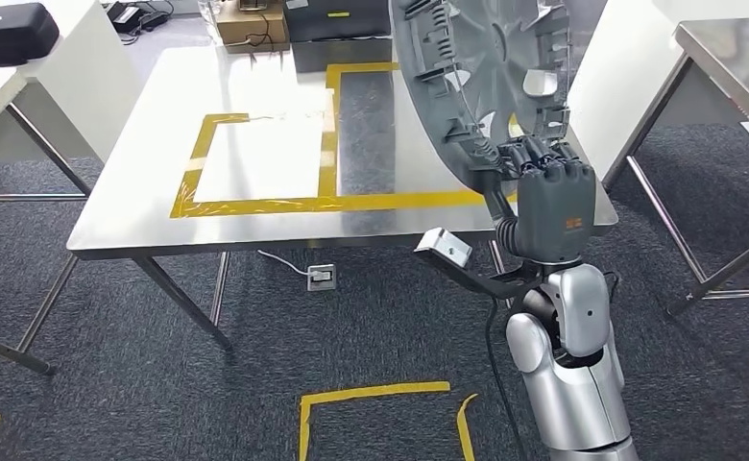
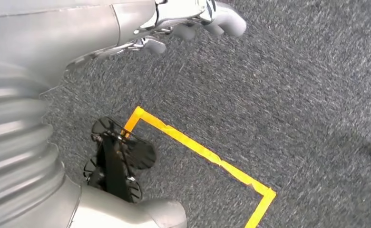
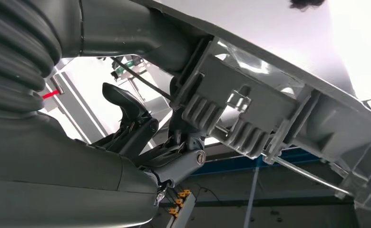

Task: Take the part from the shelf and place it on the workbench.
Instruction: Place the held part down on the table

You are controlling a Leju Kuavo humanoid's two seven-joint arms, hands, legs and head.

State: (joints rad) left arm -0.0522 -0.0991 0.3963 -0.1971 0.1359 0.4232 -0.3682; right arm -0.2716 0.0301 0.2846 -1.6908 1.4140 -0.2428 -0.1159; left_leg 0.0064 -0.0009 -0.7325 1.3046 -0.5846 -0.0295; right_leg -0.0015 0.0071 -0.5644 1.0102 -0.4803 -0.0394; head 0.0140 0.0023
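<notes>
In the head view my right hand (image 1: 543, 182) grips the lower edge of the part (image 1: 476, 77), a large curved grey plastic panel with ribs and clips. It is held upright above the right end of the steel workbench (image 1: 255, 226). Yellow tape outlines (image 1: 327, 144) mark rectangles on the bench top, and the part stands over the right one. The right wrist view shows dark fingers (image 3: 131, 123) clamped on the part's ribbed underside (image 3: 269, 109). My left hand (image 2: 112, 161) hangs over grey carpet with nothing in it, fingers apart.
A white table with a black case (image 1: 11, 34) stands at the far left. Another steel table (image 1: 726, 58) is on the right, with a narrow aisle between. Cardboard boxes (image 1: 251, 29) sit behind the bench. Yellow floor tape (image 1: 371, 394) and a floor socket (image 1: 321, 277) lie before it.
</notes>
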